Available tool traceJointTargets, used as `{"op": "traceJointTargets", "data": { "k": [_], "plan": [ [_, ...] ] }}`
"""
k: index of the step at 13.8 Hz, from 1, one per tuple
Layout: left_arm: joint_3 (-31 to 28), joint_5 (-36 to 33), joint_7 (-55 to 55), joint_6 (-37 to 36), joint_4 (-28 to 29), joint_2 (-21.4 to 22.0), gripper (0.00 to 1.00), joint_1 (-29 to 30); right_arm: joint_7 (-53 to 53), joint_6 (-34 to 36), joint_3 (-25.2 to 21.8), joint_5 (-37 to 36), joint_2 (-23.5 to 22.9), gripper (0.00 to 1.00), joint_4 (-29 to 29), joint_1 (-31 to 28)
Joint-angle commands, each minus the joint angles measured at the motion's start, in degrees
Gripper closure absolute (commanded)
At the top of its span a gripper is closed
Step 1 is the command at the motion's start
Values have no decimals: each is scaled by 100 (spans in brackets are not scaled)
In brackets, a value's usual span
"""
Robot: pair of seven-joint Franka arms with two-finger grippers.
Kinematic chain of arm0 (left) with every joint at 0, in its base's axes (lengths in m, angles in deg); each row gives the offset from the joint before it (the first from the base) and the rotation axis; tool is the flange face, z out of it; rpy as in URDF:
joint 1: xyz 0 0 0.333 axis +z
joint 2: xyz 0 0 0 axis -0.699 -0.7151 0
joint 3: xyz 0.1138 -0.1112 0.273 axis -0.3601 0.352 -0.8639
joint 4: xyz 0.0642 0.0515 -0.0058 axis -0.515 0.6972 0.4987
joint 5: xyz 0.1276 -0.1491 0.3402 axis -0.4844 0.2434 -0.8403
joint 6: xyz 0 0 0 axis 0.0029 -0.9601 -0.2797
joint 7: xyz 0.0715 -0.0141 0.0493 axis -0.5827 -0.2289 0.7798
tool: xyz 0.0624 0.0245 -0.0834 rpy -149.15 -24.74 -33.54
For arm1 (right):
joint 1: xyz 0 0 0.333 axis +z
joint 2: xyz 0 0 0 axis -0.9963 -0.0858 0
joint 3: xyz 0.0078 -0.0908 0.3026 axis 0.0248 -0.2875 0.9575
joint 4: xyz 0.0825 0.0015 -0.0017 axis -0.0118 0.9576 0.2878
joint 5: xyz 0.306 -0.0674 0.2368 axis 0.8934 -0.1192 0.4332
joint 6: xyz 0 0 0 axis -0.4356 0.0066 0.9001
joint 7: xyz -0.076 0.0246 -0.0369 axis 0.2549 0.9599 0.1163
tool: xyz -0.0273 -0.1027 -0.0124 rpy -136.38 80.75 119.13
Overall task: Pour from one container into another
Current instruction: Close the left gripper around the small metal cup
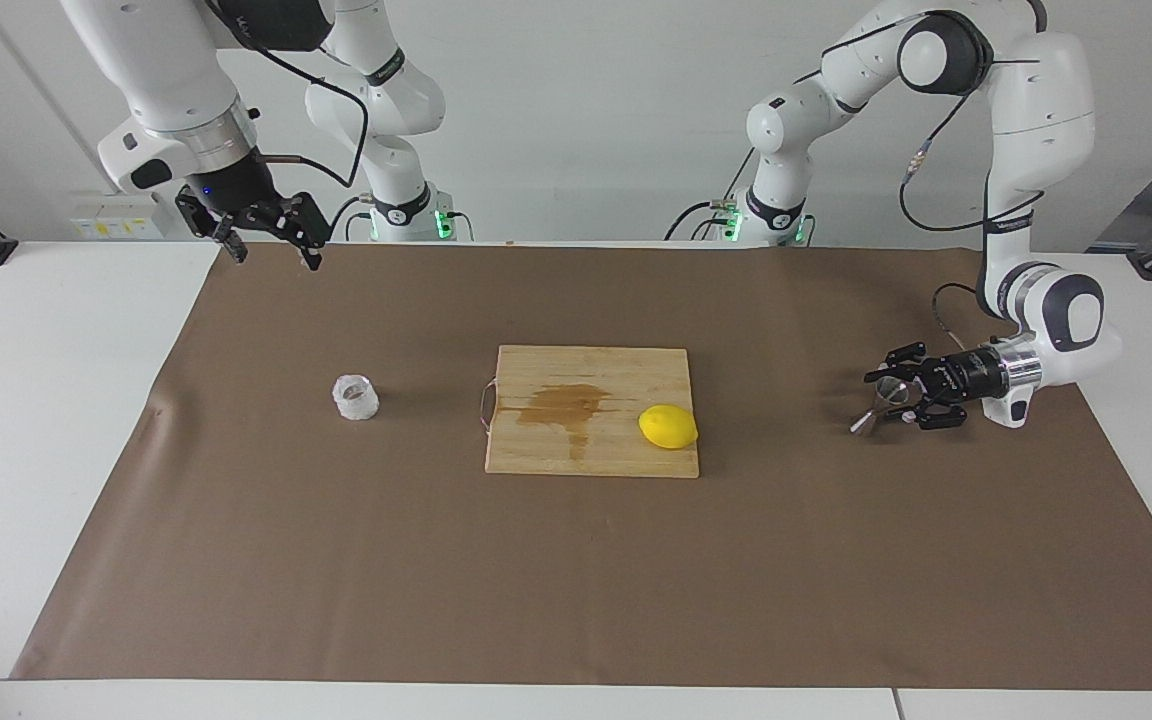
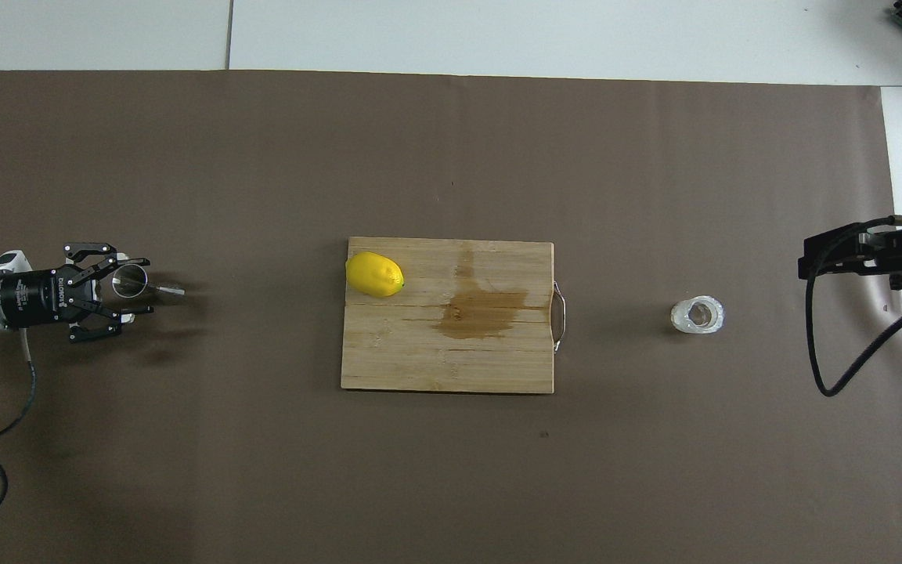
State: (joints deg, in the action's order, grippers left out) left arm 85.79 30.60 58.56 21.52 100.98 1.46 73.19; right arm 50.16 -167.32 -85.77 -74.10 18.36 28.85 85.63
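The left gripper [image 1: 898,400] lies low over the brown mat [image 1: 576,560] at the left arm's end of the table, its body horizontal and pointing toward the middle. Its fingers stand on both sides of the upper cone of the jigger [image 1: 881,402], partly closed. From these views I cannot tell if they already press the metal or only come close to it.

The jigger stands upright. In the overhead view its open mouth sits between the fingers and its other cone points to 3 o'clock, but its long axis runs upright, across the gripper's direction. This is the relation that matters: I judge the grip must take the cone from the sides, across that axis.

On the black body of the left gripper is white lettering, too small to read with certainty.

Going outward, toward 3 o'clock in the overhead view, comes the wooden cutting board [image 2: 420,360] with a dark wet stain and a lemon [image 2: 374,274] on it. More far in the same direction stands the white textured cup [image 2: 697,315], upright on the mat, well apart from the jigger.

The right gripper [image 1: 266,243] is nearer to this cup. It waits in the air, wide open and empty, over the mat's edge at the right arm's end.
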Motion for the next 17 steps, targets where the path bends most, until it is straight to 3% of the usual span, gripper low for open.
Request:
{"op": "traceJointTargets", "data": {
  "k": [1, 9, 14, 17],
  "plan": [
    [-6, 112, -83, -62, 108, 39, 35, 16, 69, -10, 33, 6, 8, 0, 5, -64],
    [-6, 129, -83, -53, 108, 21, 41, 34, 69, -10, 33, 6, 8, 0, 5, -64],
    [-6, 164, -74, -53, 108, 21, 54, 34, 69, -10, 33, -2, 8, 0, 5, -64],
    [-6, 173, -48, -53, 99, 21, 70, 43, 69, -10, 33, 6, 8, 0, 5, -64]
  ]
}}
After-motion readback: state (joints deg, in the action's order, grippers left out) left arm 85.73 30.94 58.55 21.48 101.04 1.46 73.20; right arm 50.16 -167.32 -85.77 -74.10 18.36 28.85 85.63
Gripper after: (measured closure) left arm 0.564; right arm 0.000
